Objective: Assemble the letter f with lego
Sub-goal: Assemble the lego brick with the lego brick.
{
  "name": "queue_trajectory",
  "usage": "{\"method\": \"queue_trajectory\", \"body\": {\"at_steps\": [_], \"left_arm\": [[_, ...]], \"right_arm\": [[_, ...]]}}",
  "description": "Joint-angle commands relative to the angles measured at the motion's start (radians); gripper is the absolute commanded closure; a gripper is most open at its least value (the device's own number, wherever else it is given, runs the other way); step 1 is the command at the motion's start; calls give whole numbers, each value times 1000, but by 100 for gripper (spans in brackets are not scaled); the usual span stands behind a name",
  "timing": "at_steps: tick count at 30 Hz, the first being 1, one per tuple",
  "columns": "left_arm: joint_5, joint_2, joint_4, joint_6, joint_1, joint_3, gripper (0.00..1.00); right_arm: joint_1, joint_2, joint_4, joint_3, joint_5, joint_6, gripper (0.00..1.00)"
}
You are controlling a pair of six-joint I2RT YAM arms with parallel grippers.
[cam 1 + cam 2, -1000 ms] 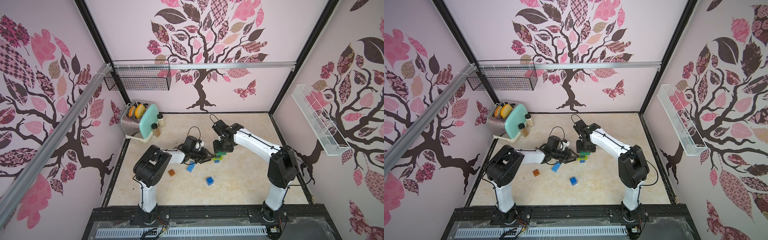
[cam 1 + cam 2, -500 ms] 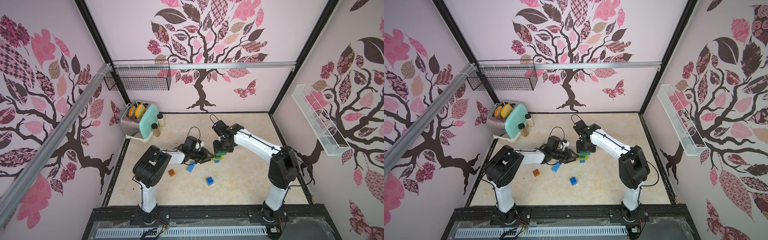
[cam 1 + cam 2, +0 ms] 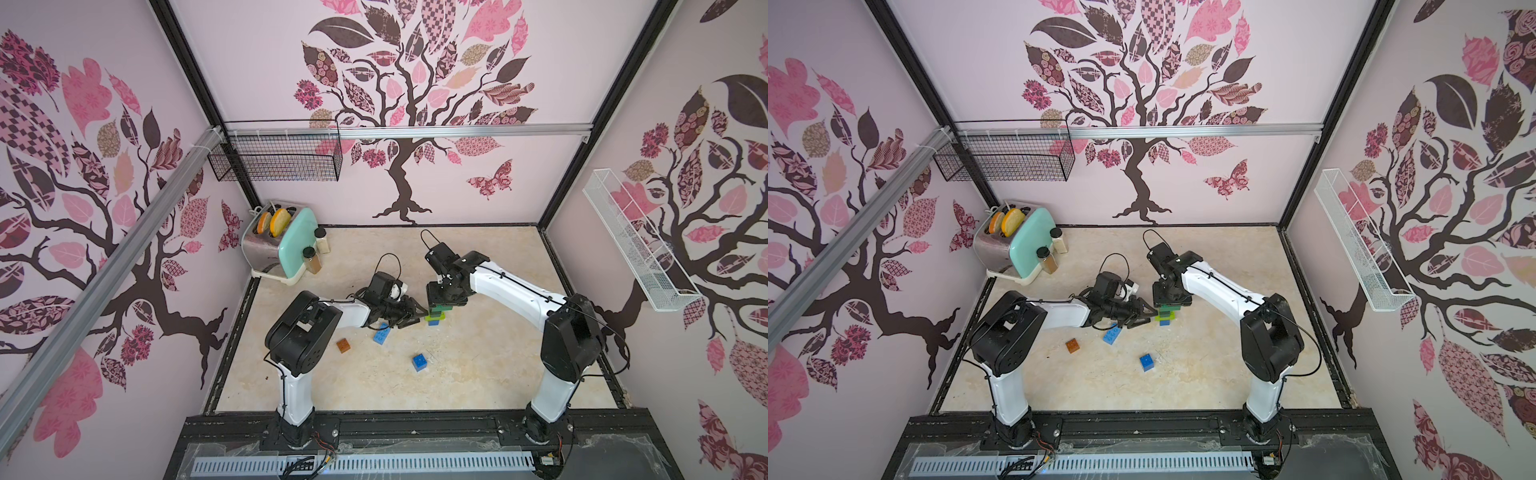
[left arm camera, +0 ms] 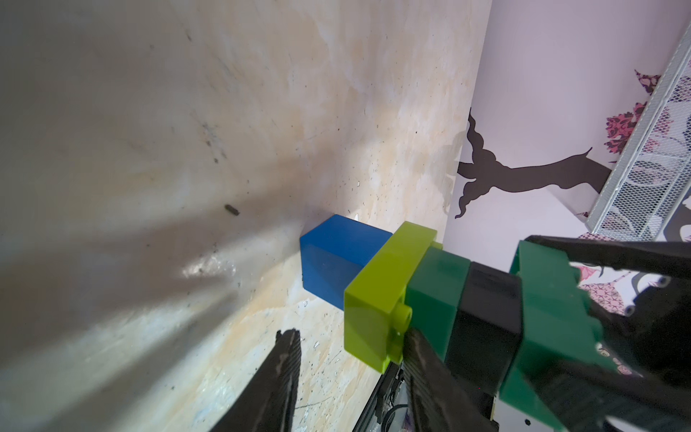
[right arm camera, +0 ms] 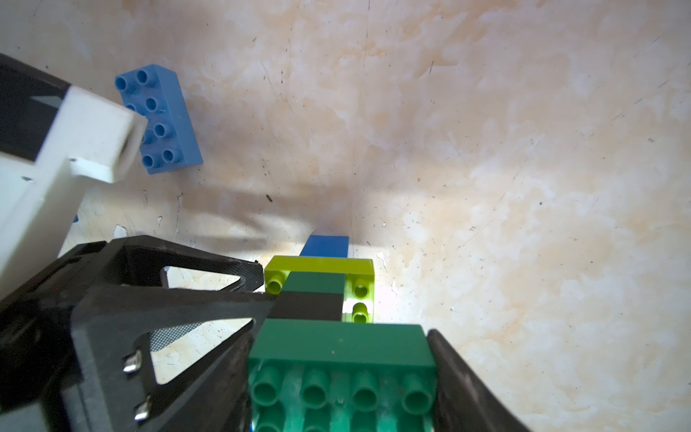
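Observation:
A lego stack (image 3: 436, 318) (image 3: 1167, 318) stands mid-table: blue brick (image 4: 332, 258) at the bottom, then lime green (image 4: 377, 299), dark green (image 4: 433, 288), black (image 4: 486, 306), and a dark green oblong brick (image 5: 342, 348) on top. My right gripper (image 5: 342, 374) (image 3: 446, 301) reaches down from above, shut on that top oblong brick. My left gripper (image 4: 351, 377) (image 3: 411, 318) lies low at the stack's left side. Its jaws are open, with one finger (image 4: 422, 359) against the lime green brick's corner and bare table in the gap.
Loose on the table nearer the front lie a light blue oblong brick (image 3: 381, 334), a brown brick (image 3: 343, 345) and a blue brick (image 3: 419, 362). A toaster (image 3: 276, 245) and two spice jars (image 3: 311, 259) stand at the back left.
The left gripper's jaws have parted a little beside the stack. The right gripper and the stack have stayed put.

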Motion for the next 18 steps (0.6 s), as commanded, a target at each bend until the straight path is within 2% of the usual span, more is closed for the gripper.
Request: {"method": "queue_trajectory", "body": {"at_steps": [1, 9, 18], "left_arm": [[-65, 1, -124, 41, -2, -11, 51], [-64, -55, -139, 95, 9, -9, 44], [-69, -188, -235, 198, 44, -19, 29]], "right_arm": [[3, 81, -79, -44, 31, -21, 41], [6, 90, -74, -55, 11, -28, 41], [10, 92, -79, -55, 42, -43, 41]]}}
